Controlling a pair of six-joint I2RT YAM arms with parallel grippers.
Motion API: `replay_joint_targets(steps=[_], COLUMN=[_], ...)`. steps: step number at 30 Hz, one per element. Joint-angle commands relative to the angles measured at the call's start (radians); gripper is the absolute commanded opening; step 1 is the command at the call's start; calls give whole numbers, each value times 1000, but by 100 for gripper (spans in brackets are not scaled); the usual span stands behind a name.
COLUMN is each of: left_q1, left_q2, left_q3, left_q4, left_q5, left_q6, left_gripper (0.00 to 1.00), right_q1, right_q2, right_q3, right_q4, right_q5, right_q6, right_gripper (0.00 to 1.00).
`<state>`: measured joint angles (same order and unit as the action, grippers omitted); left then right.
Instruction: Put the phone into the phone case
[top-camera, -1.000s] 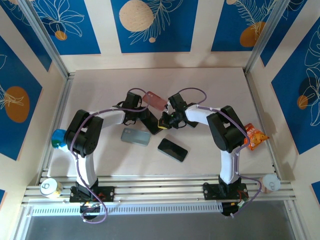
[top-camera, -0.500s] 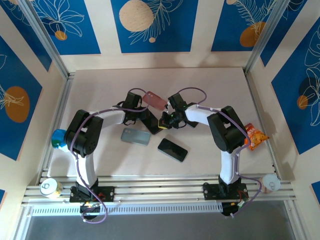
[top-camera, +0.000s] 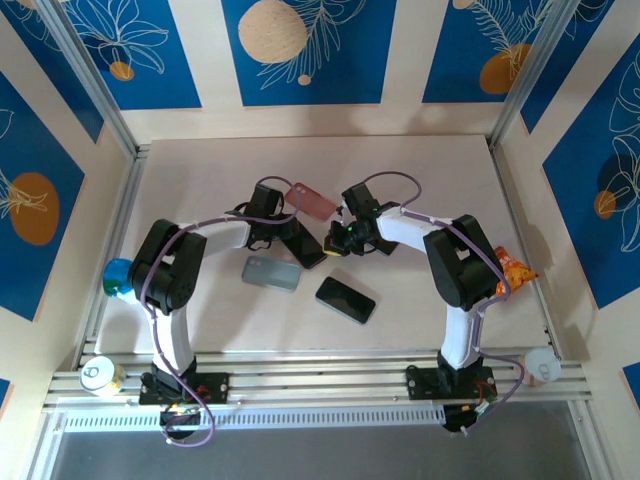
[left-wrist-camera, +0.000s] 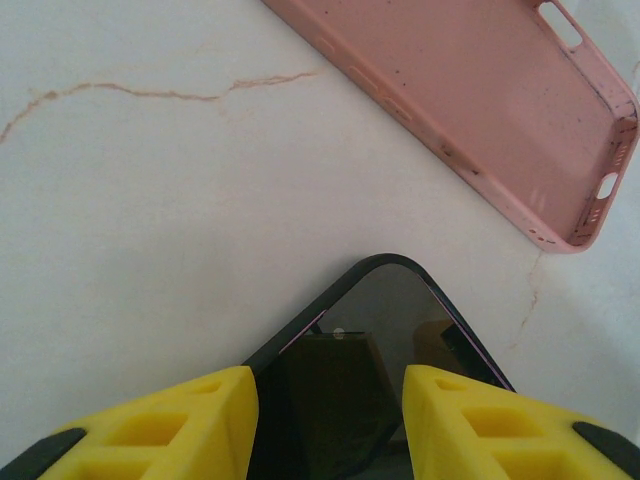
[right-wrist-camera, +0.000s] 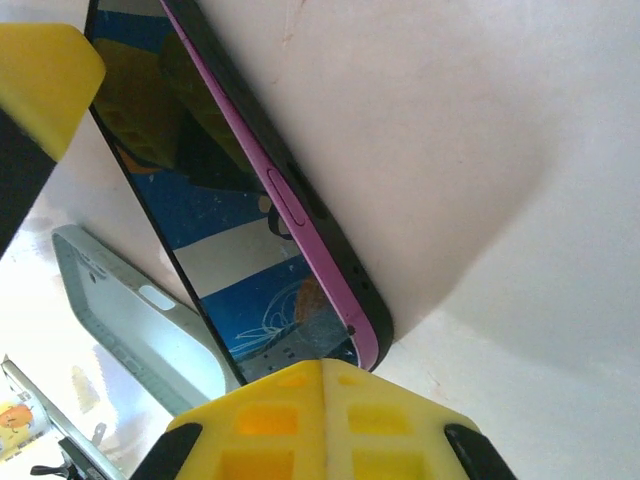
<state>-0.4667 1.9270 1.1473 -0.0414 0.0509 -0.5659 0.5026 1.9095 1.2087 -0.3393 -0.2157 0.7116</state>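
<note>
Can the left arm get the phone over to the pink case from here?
Probably yes: the pink case lies just beyond the phone at the left gripper, with bare table between.

I've got the phone (left-wrist-camera: 385, 305) lying flat on the table, glossy black face up, with a purple edge band. One rounded corner points toward the pink case (left-wrist-camera: 480, 90). The case lies open side up and empty, set at an angle just beyond that corner — near it, not touching — both mid-table.
</note>
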Motion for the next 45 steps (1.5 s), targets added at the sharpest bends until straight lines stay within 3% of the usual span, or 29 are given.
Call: replay_joint_targets(steps=[1,11,30,45], left_q1=[0,-1,-1,-1], left_q2=[19,21,39,58], left_q3=[-19,-25,-112,-119], left_q4=[-51,-47,-12,-4], left_q5=[20,23,32,37], left_q6=[14,9,1,-4], left_gripper=[44,43,42,40], right_q1=[-2,10,136,157], right_q2=[13,77,226,319], right_q3=[-12,14,40,58], right_q4=[-33,-39,-152,-186], right_q5=[13,7,145,184], right_q6=[-17,-25,-79,-80], right_gripper=[0,0,0,0])
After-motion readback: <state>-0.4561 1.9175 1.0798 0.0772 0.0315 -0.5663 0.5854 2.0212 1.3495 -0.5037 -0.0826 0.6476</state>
